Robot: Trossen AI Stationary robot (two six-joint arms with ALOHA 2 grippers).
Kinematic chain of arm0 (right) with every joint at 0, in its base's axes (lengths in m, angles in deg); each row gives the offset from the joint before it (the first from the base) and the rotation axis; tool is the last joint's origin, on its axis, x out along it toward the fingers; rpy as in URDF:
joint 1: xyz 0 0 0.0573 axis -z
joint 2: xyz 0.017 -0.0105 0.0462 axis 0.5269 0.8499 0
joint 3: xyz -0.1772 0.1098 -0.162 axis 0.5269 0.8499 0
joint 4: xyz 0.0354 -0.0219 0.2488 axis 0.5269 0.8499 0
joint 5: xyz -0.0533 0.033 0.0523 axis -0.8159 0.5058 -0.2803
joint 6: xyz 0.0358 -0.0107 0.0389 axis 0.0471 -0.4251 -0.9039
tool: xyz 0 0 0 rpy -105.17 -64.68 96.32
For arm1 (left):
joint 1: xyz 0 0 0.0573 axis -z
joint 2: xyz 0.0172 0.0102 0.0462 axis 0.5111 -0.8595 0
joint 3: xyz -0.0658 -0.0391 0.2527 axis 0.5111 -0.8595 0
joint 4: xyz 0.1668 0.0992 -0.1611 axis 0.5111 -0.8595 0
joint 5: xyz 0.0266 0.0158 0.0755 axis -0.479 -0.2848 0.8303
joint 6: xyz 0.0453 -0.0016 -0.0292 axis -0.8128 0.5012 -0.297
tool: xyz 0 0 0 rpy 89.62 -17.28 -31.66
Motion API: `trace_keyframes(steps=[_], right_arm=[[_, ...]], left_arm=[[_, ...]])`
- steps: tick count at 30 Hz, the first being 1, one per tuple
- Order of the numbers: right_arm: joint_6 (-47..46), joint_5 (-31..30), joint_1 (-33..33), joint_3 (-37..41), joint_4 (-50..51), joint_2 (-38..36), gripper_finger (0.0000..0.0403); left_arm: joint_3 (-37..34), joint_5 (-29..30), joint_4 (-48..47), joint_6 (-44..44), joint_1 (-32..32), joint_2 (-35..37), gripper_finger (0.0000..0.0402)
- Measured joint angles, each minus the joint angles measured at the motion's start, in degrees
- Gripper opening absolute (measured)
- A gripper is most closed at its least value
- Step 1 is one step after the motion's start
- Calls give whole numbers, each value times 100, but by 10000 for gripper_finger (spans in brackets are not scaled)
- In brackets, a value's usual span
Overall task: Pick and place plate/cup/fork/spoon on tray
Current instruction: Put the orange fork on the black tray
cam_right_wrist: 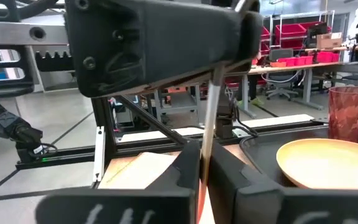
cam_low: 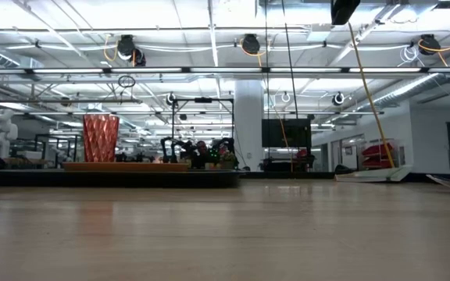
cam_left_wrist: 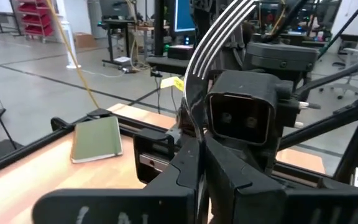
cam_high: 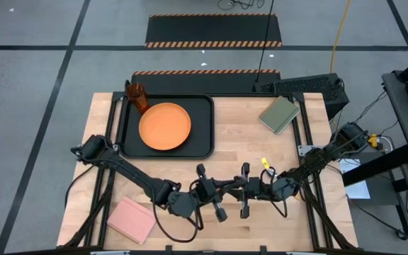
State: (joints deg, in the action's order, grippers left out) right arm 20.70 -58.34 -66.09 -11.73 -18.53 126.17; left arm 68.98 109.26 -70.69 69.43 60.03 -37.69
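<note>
While both arms are meeting at the table's front middle, the left gripper (cam_left_wrist: 194,155) is clenching the fork (cam_left_wrist: 219,28) at its neck, and the right gripper (cam_right_wrist: 201,168) is pinching its orange handle. Looks like a handover. One pincer should be releasing only once the other is gripping firmly, then carrying it to the tray (cam_high: 202,127), landing beside the plate (cam_high: 165,126) and cup (cam_high: 137,95).

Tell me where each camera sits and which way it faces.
High: overhead, straight down on the table; both arms show.
Low: tabletop height, level toward the tray and cup; no gripper shows.
Left wrist: past the left gripper holding the fork, toward the green pad.
Right wrist: past the right gripper toward the plate.
Shared: high and right wrist see the plate.
</note>
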Motion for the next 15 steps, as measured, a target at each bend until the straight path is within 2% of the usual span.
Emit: trace_keyframes(steps=[5, 9, 15], right_arm=[[-13, -8, -25, 0, 38, 0, 3], [-134, -2, -28, 0, 216, 0, 2], [-521, 7, 15, 0, 708, 0, 1]], left_arm=[[0, 47, -19, -220, 33, 0, 24], [-9, 196, -429, -323, 157, 168, 47], [-7, 359, -2041, 259, 411, 797, 95]])
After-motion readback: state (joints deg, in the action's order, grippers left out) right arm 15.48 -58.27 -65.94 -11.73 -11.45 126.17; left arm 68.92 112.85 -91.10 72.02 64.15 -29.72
